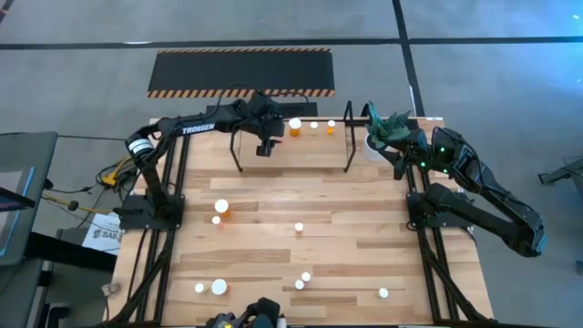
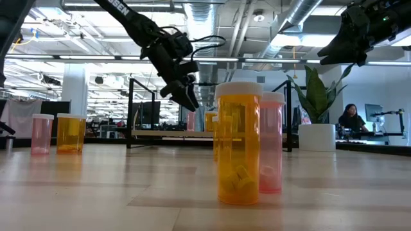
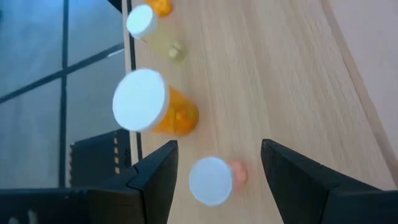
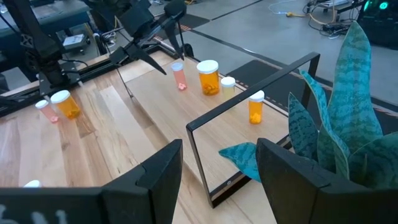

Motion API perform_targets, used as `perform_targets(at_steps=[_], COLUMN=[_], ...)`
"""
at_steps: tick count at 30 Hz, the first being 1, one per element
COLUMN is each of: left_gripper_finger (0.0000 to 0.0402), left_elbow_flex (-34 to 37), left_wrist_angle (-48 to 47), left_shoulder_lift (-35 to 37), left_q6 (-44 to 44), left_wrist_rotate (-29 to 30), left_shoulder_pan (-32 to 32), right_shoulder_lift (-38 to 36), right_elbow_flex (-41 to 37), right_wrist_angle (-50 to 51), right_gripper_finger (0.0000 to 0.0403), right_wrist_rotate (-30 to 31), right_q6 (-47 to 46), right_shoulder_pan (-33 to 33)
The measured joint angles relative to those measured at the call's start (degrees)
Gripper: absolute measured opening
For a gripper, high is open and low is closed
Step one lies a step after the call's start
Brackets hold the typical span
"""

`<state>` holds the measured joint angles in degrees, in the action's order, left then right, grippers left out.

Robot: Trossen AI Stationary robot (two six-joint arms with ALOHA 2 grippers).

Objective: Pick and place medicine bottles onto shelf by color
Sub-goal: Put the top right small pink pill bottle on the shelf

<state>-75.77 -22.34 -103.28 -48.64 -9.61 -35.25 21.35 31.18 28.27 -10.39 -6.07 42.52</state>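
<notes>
The shelf, a light board in a black rod frame, stands at the table's far middle. On its board stand a small pink bottle, a large orange one, a pale one and a small orange one, all white-capped and upright. My left gripper is open above the pink bottle, one finger on either side of it and apart from it. My right gripper is open and empty, raised at the far right by the plant.
Several more bottles stand on the table: two at the left middle, one in the centre, several near the front edge. A white pot with a green plant stands by the shelf's right end. A hazard-striped black mat lies beyond the table.
</notes>
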Motion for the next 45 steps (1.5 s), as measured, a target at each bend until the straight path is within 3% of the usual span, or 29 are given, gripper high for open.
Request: perform_targets(at_steps=[9,45], left_gripper_finger=[0.0217,0.0214], left_elbow_flex=[0.07,0.02], left_wrist_angle=[-0.9,-2.22], left_shoulder_lift=[-1.42,-2.86], left_q6=[4.63,9.93], left_wrist_rotate=[0.86,0.9], left_shoulder_pan=[-0.52,-0.52], right_shoulder_lift=[0.0,0.02], right_elbow_flex=[0.0,0.0], right_wrist_angle=[0.0,0.0], right_gripper_finger=[0.0226,0.0226], right_wrist_rotate=[0.0,0.0], right_q6=[0.0,0.0], right_shoulder_pan=[-0.02,-0.04])
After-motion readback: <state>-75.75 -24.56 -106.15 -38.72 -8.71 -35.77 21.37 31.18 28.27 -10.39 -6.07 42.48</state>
